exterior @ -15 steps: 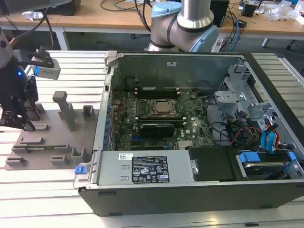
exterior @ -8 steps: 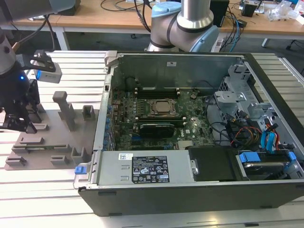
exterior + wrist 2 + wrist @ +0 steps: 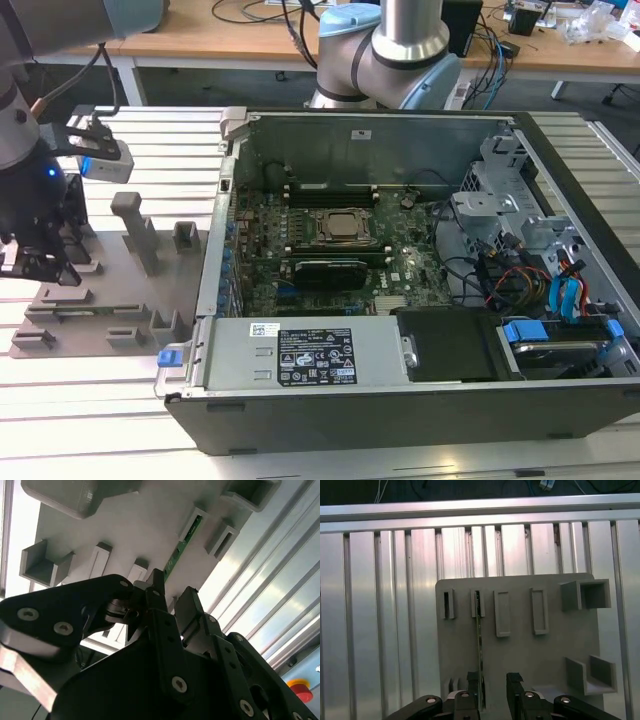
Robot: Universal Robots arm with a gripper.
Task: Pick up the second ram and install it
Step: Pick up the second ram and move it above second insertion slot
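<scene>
The black 2-fingered claw [image 3: 492,681] hangs spread over the grey plastic holder tray [image 3: 520,655]. The thin green ram stick [image 3: 479,640] stands slotted there, beside 1 finger, unpinched. Lifting and seating it in the open black computer case [image 3: 400,420] remain.

The second ram [image 3: 479,645], a thin green stick, stands on edge in a slot of the grey fixture plate [image 3: 545,655].

We see a grey holder plate [image 3: 110,280] with upright slots lying on the ribbed aluminium table [image 3: 80,420], just beside an open computer case [image 3: 330,125] (lid off, board exposed). Inside it sit the square CPU socket [image 3: 344,226] and, near it, a black card [image 3: 322,270]; a wooden desk [image 3: 250,40] stands behind.
</scene>
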